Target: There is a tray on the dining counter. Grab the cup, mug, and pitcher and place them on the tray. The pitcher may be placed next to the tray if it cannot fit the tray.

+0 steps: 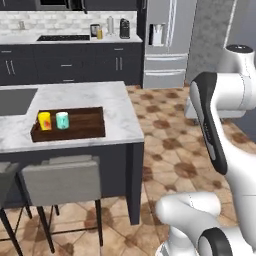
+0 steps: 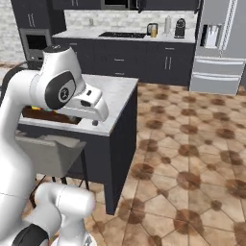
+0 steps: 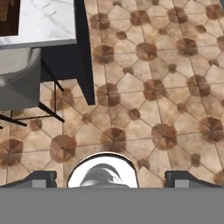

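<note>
The big white marble surface (image 1: 75,107) with dark sides carries the dark brown wooden tray (image 1: 82,125) with a low rim. At the tray's nine o'clock end stand the small teal mug (image 1: 62,120) and, just beside it, the little bright yellow cup (image 1: 44,120). Both look light, hard and a bit slippery; I would pinch each across its round sides. Grey chairs (image 1: 60,180) stand at six o'clock of the tray, in the way low down. The claw (image 3: 107,178) is wide open, holding nothing, over the brown tiled floor (image 3: 166,87).

no text, label or number can be read anywhere.
</note>
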### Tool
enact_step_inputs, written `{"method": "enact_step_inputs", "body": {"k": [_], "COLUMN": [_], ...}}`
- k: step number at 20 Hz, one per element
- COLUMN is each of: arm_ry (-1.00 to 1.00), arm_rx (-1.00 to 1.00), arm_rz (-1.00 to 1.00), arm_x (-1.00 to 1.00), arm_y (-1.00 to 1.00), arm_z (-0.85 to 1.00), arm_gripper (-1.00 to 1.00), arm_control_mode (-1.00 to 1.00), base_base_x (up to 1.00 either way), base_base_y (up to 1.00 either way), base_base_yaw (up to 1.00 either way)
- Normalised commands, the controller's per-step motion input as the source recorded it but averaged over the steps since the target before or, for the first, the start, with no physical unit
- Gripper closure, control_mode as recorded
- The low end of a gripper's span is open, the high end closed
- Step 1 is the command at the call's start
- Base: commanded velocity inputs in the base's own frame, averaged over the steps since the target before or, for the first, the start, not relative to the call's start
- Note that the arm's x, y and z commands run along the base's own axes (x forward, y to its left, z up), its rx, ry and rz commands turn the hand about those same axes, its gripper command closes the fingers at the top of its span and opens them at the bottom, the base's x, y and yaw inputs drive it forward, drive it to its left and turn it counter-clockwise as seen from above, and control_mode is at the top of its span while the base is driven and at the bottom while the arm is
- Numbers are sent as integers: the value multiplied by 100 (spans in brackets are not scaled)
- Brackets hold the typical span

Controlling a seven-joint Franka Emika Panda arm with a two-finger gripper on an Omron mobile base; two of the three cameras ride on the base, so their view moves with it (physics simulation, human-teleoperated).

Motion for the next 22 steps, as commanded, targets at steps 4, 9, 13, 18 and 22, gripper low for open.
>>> {"method": "enact_step_inputs", "body": {"k": [4,9,13,18,22], "arm_ry": [0,0,0,0,0], "arm_rx": [0,0,0,0,0], "arm_rz": [0,0,0,0,0], "arm_x": [0,0,0,0,0], "arm_y": [0,0,0,0,0], "arm_z": [0,0,0,0,0], "arm_gripper": [-100,-100,-100,-100,-100], "arm_control_mode": [100,100,100,100,100], "base_base_x": [-12,-5,0,0,17], "base_base_y": [-100,-100,-100,-100,-100], "base_base_yaw": [-4,-7,-11,-12,-11]}}
